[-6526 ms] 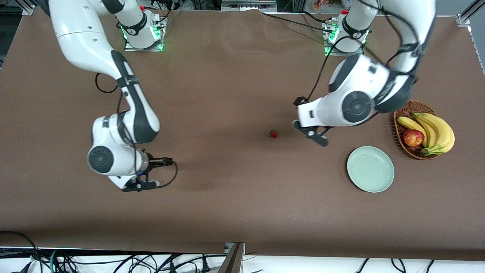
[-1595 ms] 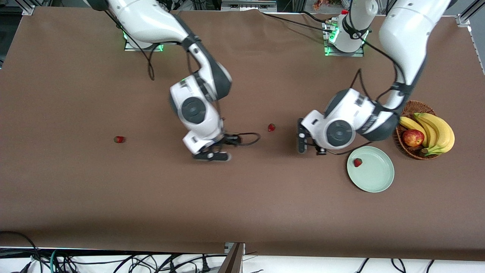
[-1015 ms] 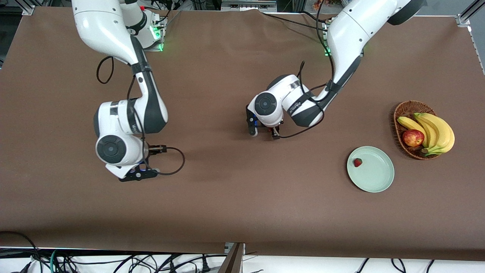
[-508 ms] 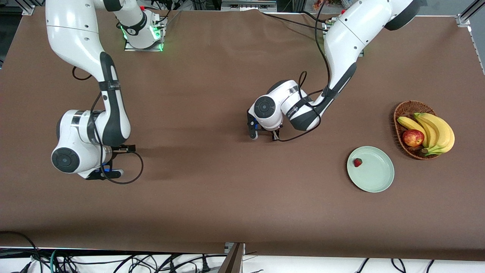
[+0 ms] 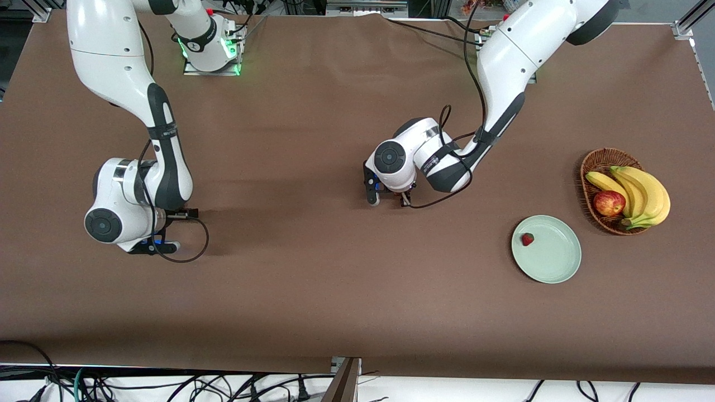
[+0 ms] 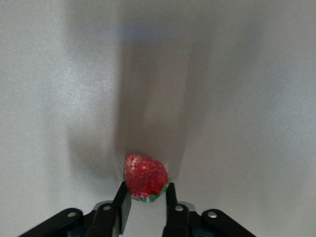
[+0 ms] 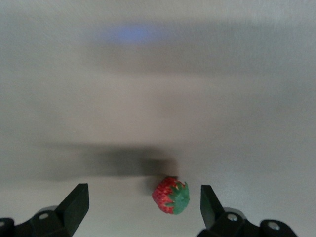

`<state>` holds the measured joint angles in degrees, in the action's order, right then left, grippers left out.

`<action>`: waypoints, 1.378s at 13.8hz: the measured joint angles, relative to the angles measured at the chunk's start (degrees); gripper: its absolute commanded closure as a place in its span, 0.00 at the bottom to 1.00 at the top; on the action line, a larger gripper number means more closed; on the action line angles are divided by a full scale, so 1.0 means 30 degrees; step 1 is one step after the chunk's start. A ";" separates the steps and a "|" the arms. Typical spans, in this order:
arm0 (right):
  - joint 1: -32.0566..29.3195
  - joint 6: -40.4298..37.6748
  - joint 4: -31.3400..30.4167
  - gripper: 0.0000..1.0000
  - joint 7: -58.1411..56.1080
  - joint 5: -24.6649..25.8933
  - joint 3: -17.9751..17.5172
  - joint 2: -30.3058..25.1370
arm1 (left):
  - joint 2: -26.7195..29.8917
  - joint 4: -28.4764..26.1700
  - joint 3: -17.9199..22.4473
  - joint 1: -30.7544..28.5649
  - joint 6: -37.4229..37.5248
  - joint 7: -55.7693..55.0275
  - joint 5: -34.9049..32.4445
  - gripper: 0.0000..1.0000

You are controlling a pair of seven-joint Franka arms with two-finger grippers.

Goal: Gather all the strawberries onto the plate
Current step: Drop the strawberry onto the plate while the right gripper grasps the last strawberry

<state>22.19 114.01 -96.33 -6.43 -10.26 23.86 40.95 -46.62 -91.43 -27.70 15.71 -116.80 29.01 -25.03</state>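
Observation:
In the left wrist view, a red strawberry (image 6: 144,175) with a green cap sits between the fingers of my left gripper (image 6: 146,191), which is partly open low over the middle of the table (image 5: 391,199). My right gripper (image 7: 143,193) stands open, low at the right arm's end of the table (image 5: 153,247), and a second strawberry (image 7: 170,195) lies on the cloth between its fingers, touching neither. A third strawberry (image 5: 527,239) lies in the pale mint-green plate (image 5: 556,259). The front view hides both strawberries at the grippers.
A brown wicker basket (image 5: 593,167) with bananas (image 5: 642,192) and a red-yellow apple (image 5: 609,202) stands beside the plate, farther from the front camera, at the left arm's end. A brown cloth covers the table.
The left gripper's fingers have come down to the strawberry at mid-table. The right arm has swung toward its own end of the table and settled low over the second strawberry.

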 measured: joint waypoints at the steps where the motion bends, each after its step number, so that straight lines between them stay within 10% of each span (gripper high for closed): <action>1: -0.0048 0.0094 -0.0311 0.00 -0.0050 0.0000 0.0002 -0.0142 | -0.0056 0.0001 -0.0003 0.0013 -0.0165 -0.0102 0.0000 0.39; 4: -0.0165 0.0129 -0.0878 0.00 -0.0228 0.0000 0.0003 -0.0424 | -0.0126 0.0002 -0.0036 0.0028 -0.0479 -0.0362 0.0000 0.46; 9: -0.0882 0.0508 -0.1417 0.00 -0.1640 -0.0591 0.0015 -0.0491 | -0.0140 0.0068 -0.0008 0.0016 -0.0792 -0.0476 -0.0031 0.88; 13: -0.1364 0.0718 -0.1550 0.02 -0.2492 -0.1154 0.0007 -0.0492 | -0.0142 0.0069 -0.0011 0.0008 -0.0798 -0.0505 -0.0031 0.93; 19: -0.1341 0.1216 -0.1752 0.47 -0.2497 -0.1167 -0.0220 -0.0489 | 0.0065 0.1356 -0.1036 -0.2336 0.2300 0.0237 0.0146 0.93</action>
<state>18.17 117.66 -101.58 -13.92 -13.76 23.20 39.48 -46.42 -87.36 -30.81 8.70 -109.90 29.72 -24.59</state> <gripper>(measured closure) 0.159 0.661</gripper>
